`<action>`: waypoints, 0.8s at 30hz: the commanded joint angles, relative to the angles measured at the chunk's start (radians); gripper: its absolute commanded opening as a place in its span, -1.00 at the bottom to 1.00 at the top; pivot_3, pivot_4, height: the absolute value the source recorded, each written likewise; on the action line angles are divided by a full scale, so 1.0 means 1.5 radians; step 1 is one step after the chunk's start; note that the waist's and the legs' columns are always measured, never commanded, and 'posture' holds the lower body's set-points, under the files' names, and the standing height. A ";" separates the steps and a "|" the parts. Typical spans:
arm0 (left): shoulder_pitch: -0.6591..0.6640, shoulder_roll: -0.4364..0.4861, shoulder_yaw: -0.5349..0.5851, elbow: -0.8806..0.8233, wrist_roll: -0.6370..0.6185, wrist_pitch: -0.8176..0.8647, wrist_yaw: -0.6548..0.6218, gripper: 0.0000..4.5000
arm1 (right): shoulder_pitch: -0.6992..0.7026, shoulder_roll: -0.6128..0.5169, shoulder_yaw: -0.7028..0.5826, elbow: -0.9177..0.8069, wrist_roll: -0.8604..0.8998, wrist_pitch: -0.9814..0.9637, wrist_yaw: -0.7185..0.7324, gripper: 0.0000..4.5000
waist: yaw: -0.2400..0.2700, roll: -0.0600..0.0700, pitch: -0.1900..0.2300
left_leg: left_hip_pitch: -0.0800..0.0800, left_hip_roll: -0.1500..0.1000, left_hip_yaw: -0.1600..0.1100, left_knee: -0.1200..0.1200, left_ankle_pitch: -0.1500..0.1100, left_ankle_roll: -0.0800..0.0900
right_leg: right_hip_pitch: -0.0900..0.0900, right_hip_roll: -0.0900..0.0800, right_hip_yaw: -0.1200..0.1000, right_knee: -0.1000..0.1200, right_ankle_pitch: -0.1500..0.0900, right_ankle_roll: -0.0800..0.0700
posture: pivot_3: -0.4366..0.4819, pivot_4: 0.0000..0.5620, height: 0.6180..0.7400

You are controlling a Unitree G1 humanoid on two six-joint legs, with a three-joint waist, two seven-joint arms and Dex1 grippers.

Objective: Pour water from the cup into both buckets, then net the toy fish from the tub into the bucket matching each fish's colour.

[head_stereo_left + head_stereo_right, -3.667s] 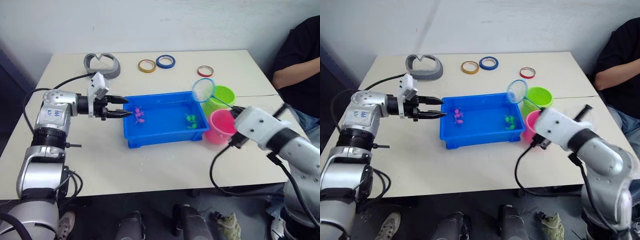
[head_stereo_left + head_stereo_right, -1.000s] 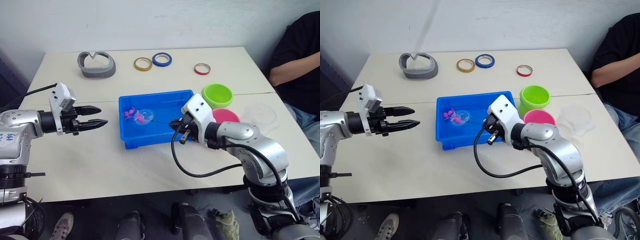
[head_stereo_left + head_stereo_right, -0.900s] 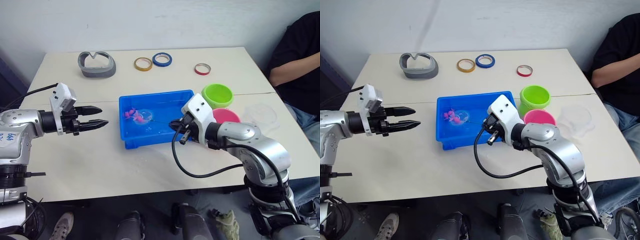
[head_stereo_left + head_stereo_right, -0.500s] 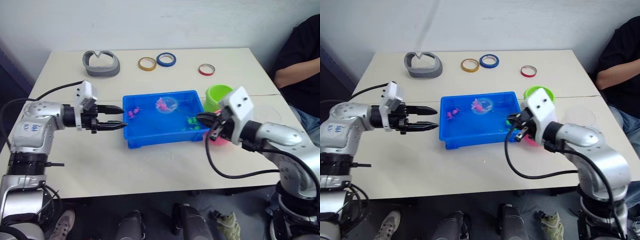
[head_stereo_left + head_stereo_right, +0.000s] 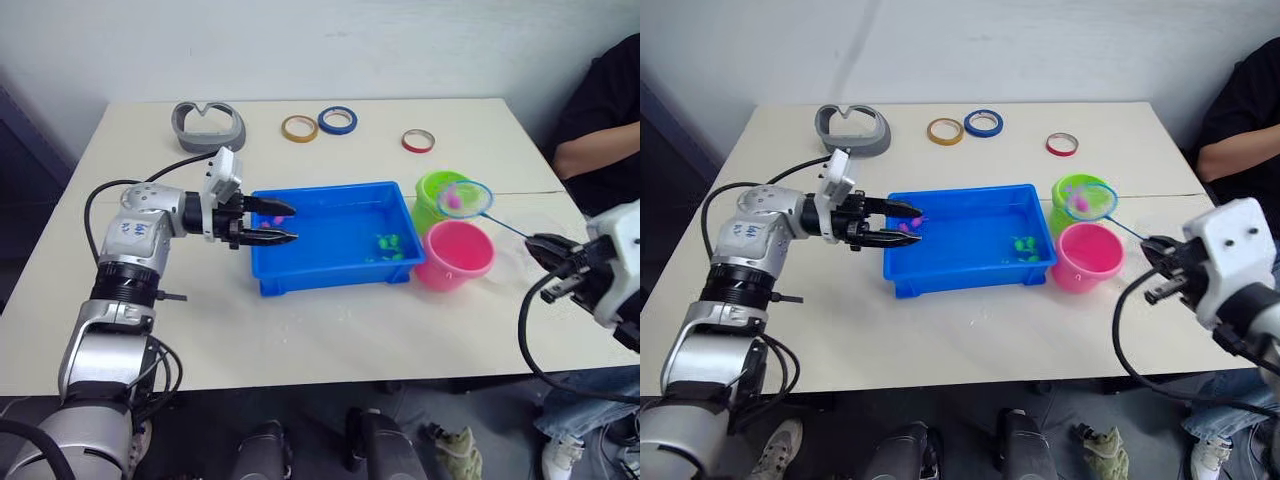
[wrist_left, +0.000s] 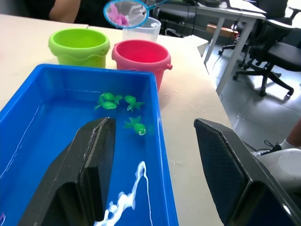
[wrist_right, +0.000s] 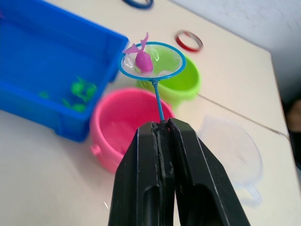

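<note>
I am pinching the thin blue handle of the net between my right fingers, which are pressed together on it at its far end, well back from the hoop. The handle is slender and probably whippy, so a grip this far from the hoop is likely letting the mesh sway; a hold nearer the hoop would steady it, I judge, though the stem looks slick and easy to let twist.

A pink fish is lying in the mesh. It looks tiny, light and wet, so I am guessing it could cling to the netting instead of dropping cleanly.

The hoop is hanging over the green bucket, which stands on the far side of the pink bucket; the two buckets are just beside each other at the right end of the tub. The pink one is the match for this fish, so the hoop needs to come nearer to me.

Green fish are floating in the right part of the tub. The clear cup is resting on the surface to the right of the pink bucket.

My left fingers are spread apart, held above the left part of the tub and gripping nothing.
</note>
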 commanded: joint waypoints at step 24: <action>-0.043 -0.036 0.002 0.074 0.032 -0.071 -0.029 0.32 | 0.332 -0.189 0.173 0.115 -0.751 -0.649 -0.121 -1.00 | 0.000 0.000 0.000 | 0.000 -0.001 0.001 0.001 0.000 0.001 | 0.001 0.000 0.001 -0.001 0.001 0.002 | -0.05 -0.47 0.56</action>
